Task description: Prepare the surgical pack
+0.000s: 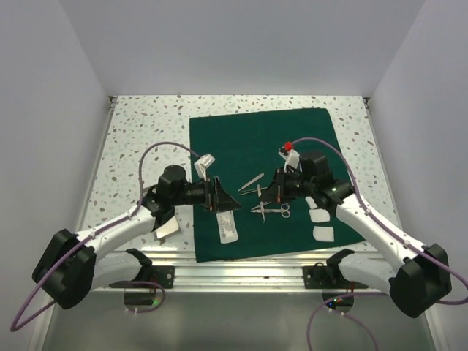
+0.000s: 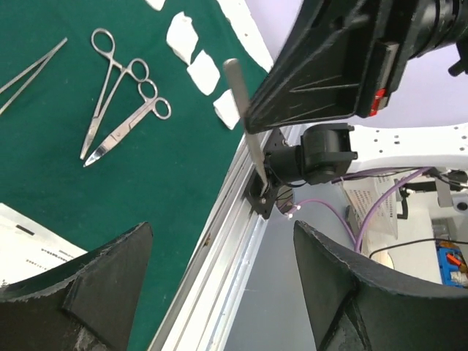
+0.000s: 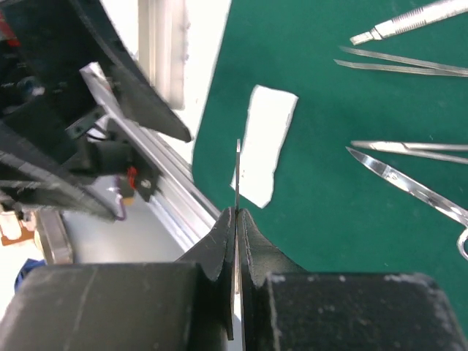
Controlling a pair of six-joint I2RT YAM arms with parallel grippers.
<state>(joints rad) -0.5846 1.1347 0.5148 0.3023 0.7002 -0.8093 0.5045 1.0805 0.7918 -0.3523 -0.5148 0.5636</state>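
Two arms are meeting at the middle of the top view, above a speckled bench (image 1: 146, 124). It is carrying the surgical pack (image 1: 256, 139), which is lying open as a broad, flat, dark green sheet across the centre of the frame, reaching down to the metal rail (image 1: 241, 265) at the bottom.

The left pincer (image 1: 218, 196) is hovering over the sheet's left-centre with its jaws standing wide apart and nothing between them. The right pincer (image 1: 272, 189), just right of centre, is clamping a thin flat metal tool (image 2: 245, 117). That tool is showing edge-on between the closed jaws in the right wrist view and standing nearly upright at the centre of the left wrist view.

On the sheet, a white packet (image 1: 227, 228) is lying at lower centre. To its right are scissors (image 2: 128, 128) and a ring-handled clamp (image 2: 106, 95), touching at the rings, with tweezers (image 1: 251, 183) above them. Small gauze squares (image 1: 320, 217) are sitting at the lower right.

Judging by this, the laying-out step is under way: instruments are going onto the open sheet, and no folding is beginning yet. The next move seems to call either for lowering the held tool onto bare green beside the other instruments, or for passing it to the waiting open left pincer, which would need careful alignment on so narrow a blade
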